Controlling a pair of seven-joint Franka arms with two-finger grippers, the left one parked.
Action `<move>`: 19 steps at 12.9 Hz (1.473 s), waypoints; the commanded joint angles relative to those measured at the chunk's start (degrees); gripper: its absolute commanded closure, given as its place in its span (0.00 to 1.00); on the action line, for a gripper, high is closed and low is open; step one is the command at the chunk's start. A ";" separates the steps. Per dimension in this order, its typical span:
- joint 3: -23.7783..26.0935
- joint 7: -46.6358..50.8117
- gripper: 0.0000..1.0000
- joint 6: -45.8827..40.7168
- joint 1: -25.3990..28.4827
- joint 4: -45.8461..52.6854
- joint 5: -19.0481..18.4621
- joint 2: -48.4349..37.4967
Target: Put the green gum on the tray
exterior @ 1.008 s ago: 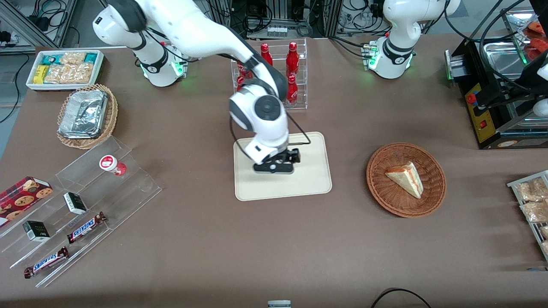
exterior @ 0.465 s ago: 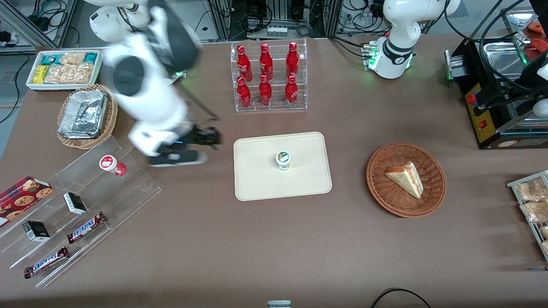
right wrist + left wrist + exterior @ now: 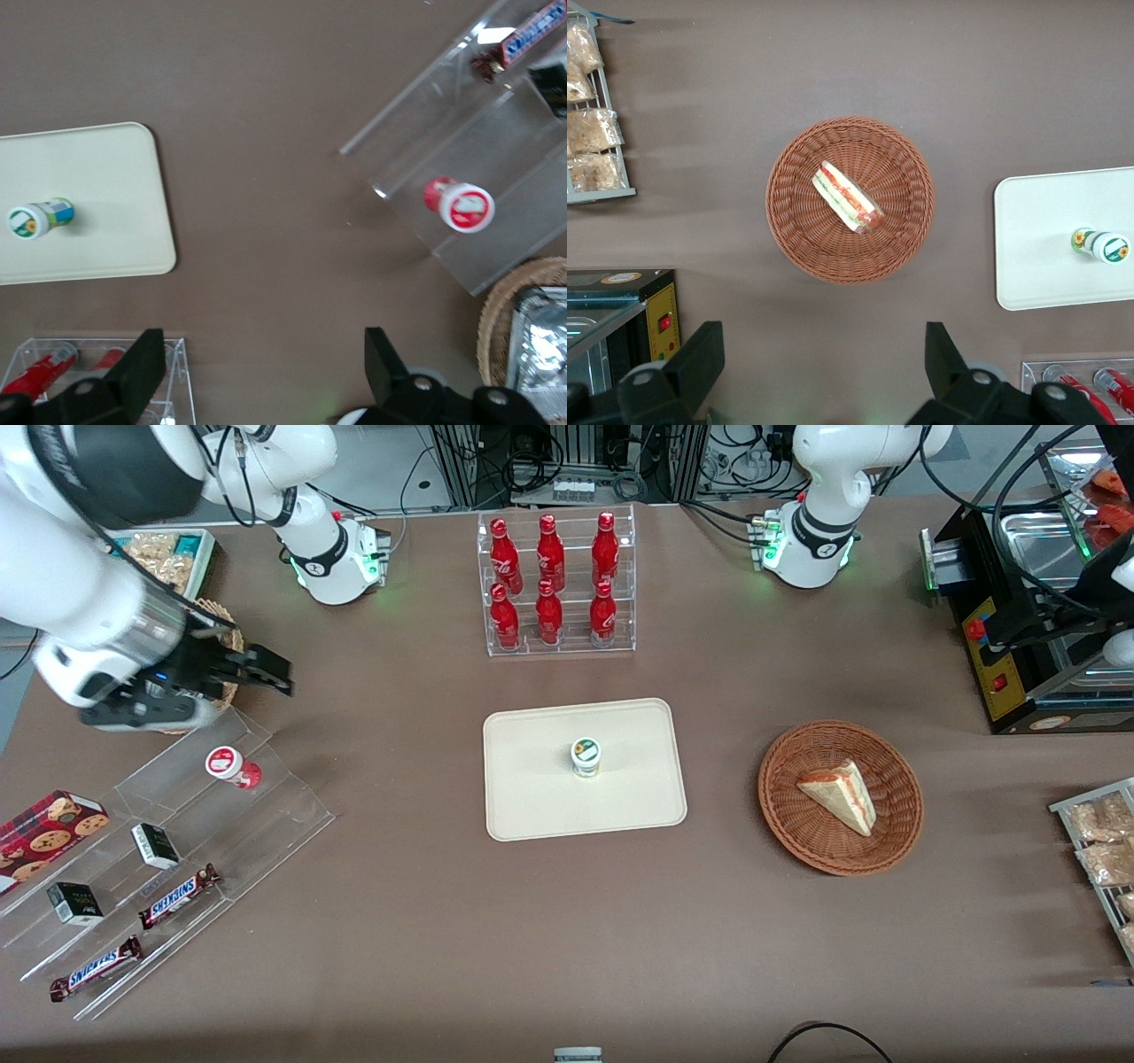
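Now, in the front view, the green gum stands upright on the tray, close to the tray's middle. The gripper is well apart from the tray, up in the air toward the working arm's end of the table. It hangs over the edge of a wicker basket and holds nothing. A red-lidded canister sits on a clear stepped stand, nearer to the front camera than the gripper. A rack of red bottles stands farther from the front camera than the tray. A round basket with a sandwich lies beside the tray, toward the parked arm's end.

From the left wrist view, the round basket with a sandwich sits on the brown table, and the tray lies beside it. The green gum is on the tray, near the tray's middle.

From the right wrist view, the gripper is spread open, with its two dark fingers wide apart and nothing between them. The green gum rests on the tray. The red-lidded canister sits on the clear stepped stand, well apart from the tray. The wicker basket shows just beside the stand.
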 commanded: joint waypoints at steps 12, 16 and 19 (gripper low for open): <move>1.18 -15.16 0.00 -1.35 -16.45 1.99 -2.67 -0.45; 2.84 -14.99 0.00 -1.26 -16.97 4.11 -2.67 1.58; 5.13 -14.99 0.00 -1.26 -18.99 4.12 -2.49 1.67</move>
